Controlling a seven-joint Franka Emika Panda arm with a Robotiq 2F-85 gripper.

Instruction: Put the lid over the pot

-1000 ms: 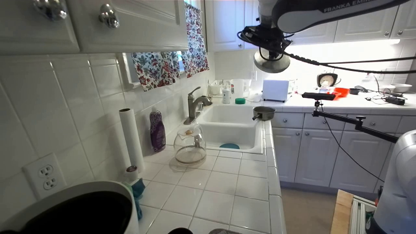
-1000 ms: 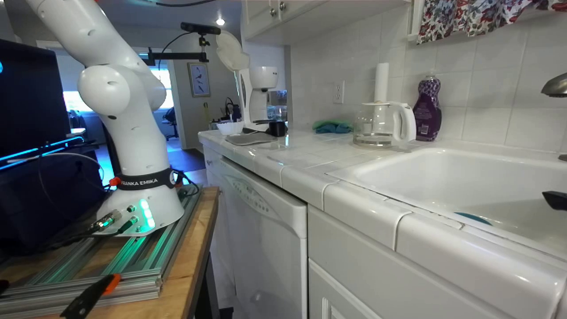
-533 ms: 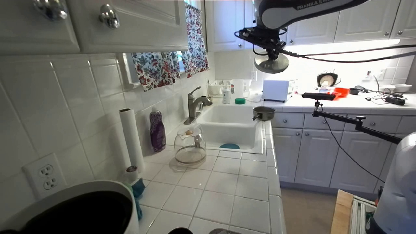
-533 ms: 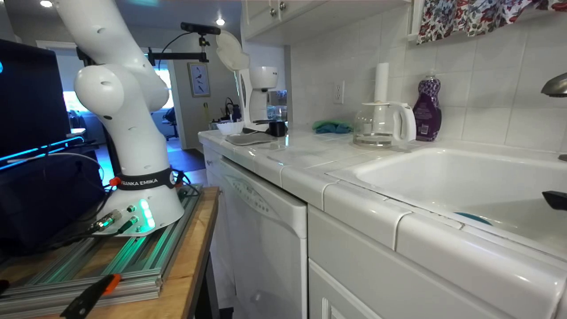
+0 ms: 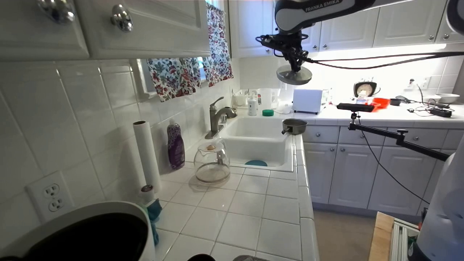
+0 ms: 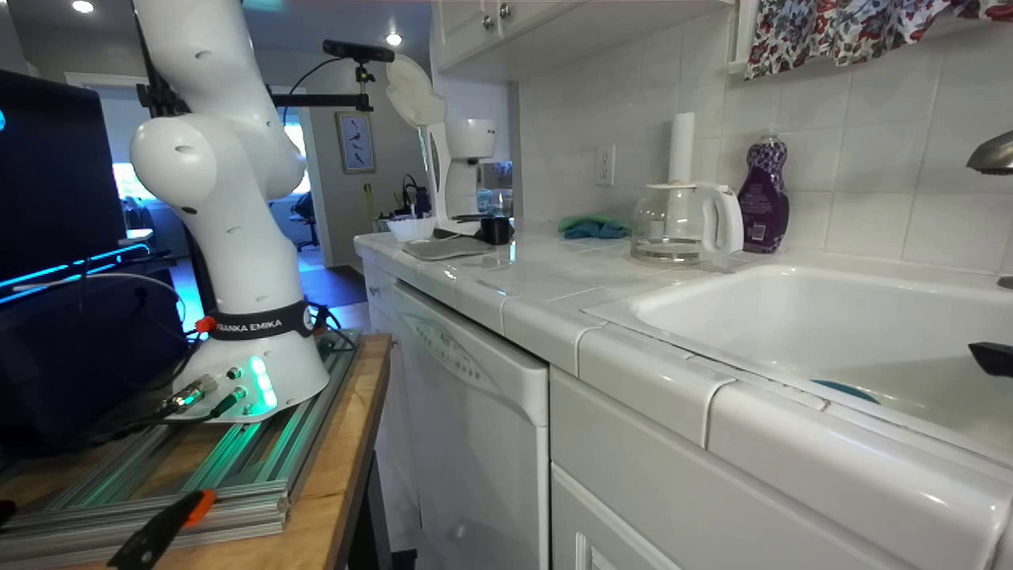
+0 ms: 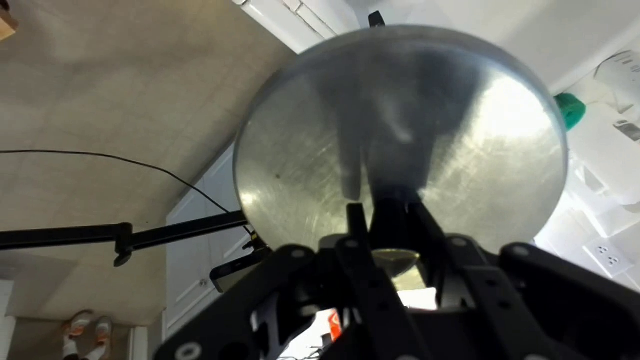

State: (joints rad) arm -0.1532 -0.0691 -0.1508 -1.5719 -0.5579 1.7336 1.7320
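Note:
The lid [image 5: 292, 78] is a silvery round disc, held up in the air by its black knob, slightly tilted. It fills the middle of the wrist view [image 7: 400, 125]. My gripper [image 5: 296, 67] is shut on the knob; its black fingers [image 7: 385, 207] show on either side of it in the wrist view. The pot [image 5: 296, 127] is a small silvery vessel on the sink's front edge, below the lid and well apart from it. Only its black handle [image 6: 992, 357] shows in an exterior view, and a dark handle tip [image 7: 376, 19] shows past the lid in the wrist view.
A white double sink [image 5: 290, 159] has a faucet [image 5: 217, 117] at its back. A glass carafe [image 5: 212, 166], a purple bottle [image 5: 175, 146] and a paper roll [image 5: 146, 156] stand on the counter. A toaster [image 5: 307, 100] stands beyond the pot. A camera arm [image 5: 384, 132] sticks out at the right.
The arm has moved left in an exterior view, carrying the lid slightly left and down. The lid has turned from strongly tilted to less tilted. The pot has not moved.

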